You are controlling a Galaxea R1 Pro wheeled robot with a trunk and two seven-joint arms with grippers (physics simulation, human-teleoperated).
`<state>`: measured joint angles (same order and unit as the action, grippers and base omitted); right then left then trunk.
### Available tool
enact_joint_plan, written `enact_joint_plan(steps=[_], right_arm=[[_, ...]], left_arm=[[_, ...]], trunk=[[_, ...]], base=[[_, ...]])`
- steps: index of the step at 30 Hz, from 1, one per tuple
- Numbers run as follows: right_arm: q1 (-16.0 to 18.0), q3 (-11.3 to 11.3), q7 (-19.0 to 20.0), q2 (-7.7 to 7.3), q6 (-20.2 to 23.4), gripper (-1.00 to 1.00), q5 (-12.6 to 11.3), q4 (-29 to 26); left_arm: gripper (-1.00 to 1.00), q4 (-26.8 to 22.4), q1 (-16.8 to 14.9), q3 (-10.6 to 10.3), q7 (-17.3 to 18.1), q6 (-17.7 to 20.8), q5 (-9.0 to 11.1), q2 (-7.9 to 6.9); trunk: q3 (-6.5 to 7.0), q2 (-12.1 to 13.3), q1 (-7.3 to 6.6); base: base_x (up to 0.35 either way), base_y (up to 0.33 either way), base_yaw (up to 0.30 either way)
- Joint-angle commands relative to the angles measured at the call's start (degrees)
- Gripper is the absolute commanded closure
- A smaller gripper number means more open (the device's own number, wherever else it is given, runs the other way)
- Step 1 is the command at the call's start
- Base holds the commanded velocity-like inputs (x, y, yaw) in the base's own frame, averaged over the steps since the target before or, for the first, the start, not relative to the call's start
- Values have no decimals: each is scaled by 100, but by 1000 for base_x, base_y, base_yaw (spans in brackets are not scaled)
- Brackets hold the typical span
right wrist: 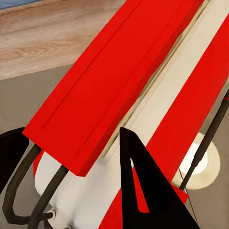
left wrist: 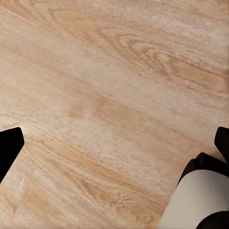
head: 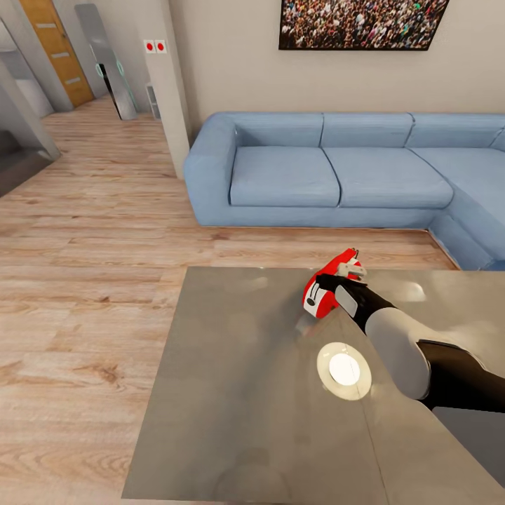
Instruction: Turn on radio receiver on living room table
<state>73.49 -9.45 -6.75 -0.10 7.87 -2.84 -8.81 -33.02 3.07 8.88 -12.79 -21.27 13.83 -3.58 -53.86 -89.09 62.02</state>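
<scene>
Light wood plank floor (head: 84,294) across the left of the head view, running back to an orange door (head: 57,49) and a leaning mirror panel (head: 105,59). Left gripper (left wrist: 114,152) over bare planks in the left wrist view, dark fingertips (left wrist: 8,148) at opposite edges of the picture, wide apart, holding nothing. Glossy grey table (head: 238,393) in the lower middle, a round lamp reflection (head: 344,369) on its top. Blue corner sofa (head: 337,172) behind, crowd picture (head: 361,22) on the wall above. Red radio receiver (head: 324,286) near the table's far edge, tilted. Right gripper (head: 335,289) pressed against the radio; in the right wrist view one dark finger (right wrist: 143,191) across the red and white body (right wrist: 109,90); grip or mere touch impossible to tell
</scene>
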Motion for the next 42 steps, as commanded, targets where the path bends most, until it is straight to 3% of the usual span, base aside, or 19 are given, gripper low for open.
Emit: enact_joint_plan(steps=[1, 34, 42], right_arm=[[1, -1, -1, 0, 0, 100, 10, 2], [2, -5, -1, -3, 4, 100, 3, 2], [-1, -4, -1, -4, 4, 100, 3, 2]], left_arm=[[-100, -1, 0, 0, 2, 0, -1, -1], [-100, 6, 0, 0, -39, 0, -18, -10], [-100, 12, 0, 0, -37, 0, -20, -4]], trunk=[[18, 40, -22], [610, 1364, -747], [754, 1685, -922]], base=[[0, 0, 0], [-1, 0, 0], [-232, 0, 0]])
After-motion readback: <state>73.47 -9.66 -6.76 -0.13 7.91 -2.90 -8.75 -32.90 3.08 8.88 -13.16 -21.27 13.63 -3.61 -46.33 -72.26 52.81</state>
